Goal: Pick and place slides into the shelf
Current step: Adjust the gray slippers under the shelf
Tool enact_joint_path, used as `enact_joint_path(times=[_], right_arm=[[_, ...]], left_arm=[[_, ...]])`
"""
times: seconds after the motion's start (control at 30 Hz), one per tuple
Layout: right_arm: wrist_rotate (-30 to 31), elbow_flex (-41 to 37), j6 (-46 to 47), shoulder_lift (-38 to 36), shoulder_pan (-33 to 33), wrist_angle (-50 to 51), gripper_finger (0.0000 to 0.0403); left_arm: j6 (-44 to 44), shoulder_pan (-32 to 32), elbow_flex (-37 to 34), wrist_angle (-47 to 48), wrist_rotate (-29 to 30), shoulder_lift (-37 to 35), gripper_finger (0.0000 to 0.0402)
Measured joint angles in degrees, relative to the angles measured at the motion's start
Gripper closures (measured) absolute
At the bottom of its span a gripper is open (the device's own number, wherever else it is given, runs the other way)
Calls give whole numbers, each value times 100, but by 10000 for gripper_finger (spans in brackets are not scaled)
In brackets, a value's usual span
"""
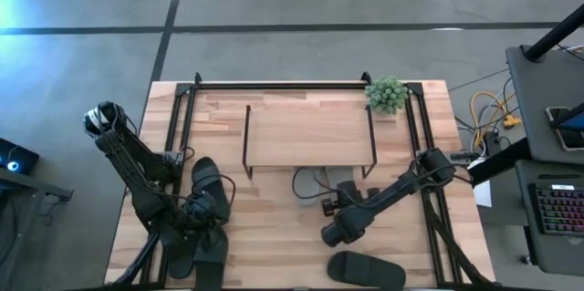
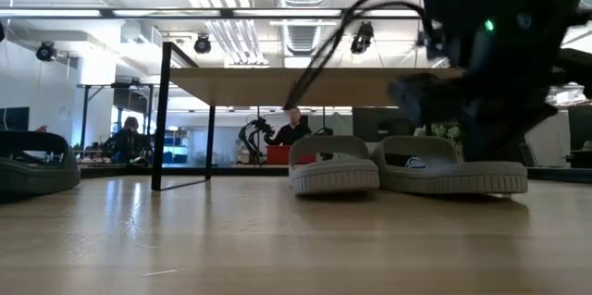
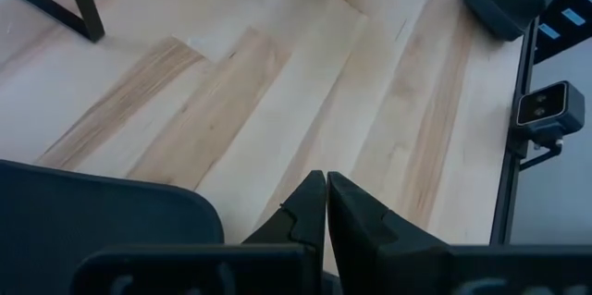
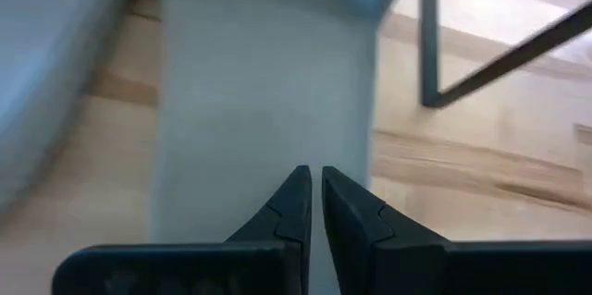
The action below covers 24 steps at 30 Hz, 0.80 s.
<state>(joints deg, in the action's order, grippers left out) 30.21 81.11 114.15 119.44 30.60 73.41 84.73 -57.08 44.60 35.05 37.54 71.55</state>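
Note:
The shelf [image 1: 310, 131] stands at the middle of the table's far half. Two light grey slides [image 1: 312, 181] [image 1: 351, 189] rest on their soles at its near edge, toes under the top board [image 2: 305, 87]. My right gripper [image 4: 314, 177] is shut and slants down at the near end of the right grey slide [image 4: 268, 82]. My left gripper [image 3: 326, 179] is shut above bare table at the near left, beside black slides [image 1: 208, 181] [image 1: 203, 253]. One more black slide [image 1: 365, 269] lies near the front edge. My right gripper's shut fingertips [image 4: 298, 189] show against the right grey slide's near part [image 4: 268, 147], slanting down from the table's near side. The fingers themselves cover the place, so I cannot tell whether they touch it. The slide sits flat on the table.
A small green plant [image 1: 387, 93] stands at the shelf's far right corner. Black rails [image 1: 427, 191] run along the table's left and right sides. Bare wood lies between the two arms [image 1: 274, 236]. People sit in the room beyond the table [image 2: 129, 138].

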Motion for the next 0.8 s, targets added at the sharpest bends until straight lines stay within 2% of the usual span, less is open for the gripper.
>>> enact_joint_path(times=[0.2, 0.4, 0.6, 0.8], right_arm=[[33, 421, -61, -230, 56, 214, 380], [-1255, 440, -15, -253, 246, 157, 381], [-1666, 307, 840, -226, 542, 62, 381], [-1972, 93, 948, -223, 489, 64, 381]], left_arm=[[-4, 0, 0, -2, -54, -2, 402], [-11, 0, 0, 11, -54, -9, 402], [-13, 0, 0, 13, -52, -11, 402], [-13, 0, 0, 13, -50, -11, 402]])
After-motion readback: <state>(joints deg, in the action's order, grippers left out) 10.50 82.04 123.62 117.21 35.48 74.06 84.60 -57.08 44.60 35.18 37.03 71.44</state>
